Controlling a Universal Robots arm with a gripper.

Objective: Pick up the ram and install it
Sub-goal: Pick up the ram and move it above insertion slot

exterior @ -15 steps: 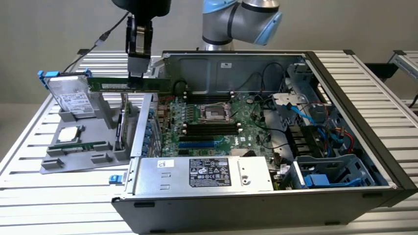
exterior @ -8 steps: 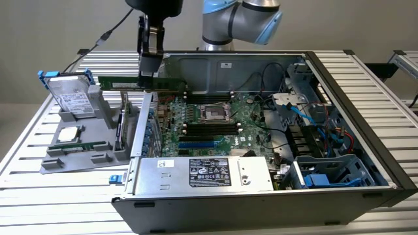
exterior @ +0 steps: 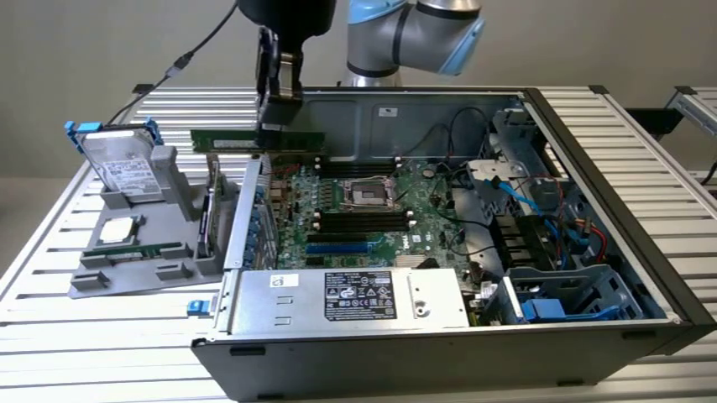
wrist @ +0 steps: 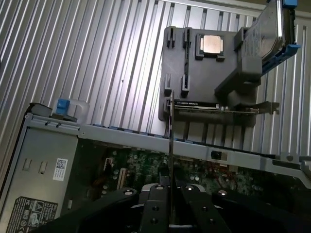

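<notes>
While hovering over open computer case, claw clamped on ram, level, clear of motherboard.

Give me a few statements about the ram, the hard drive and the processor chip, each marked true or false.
1. The fingers are shut on the ram. True.
2. The ram is seated in a slot. False: it is held in the air at the edge of the open computer case.
3. The hard drive lies inside the computer case. False: it stands on the grey holder outside it.
4. The processor chip rests on the grey holder. True.
</notes>
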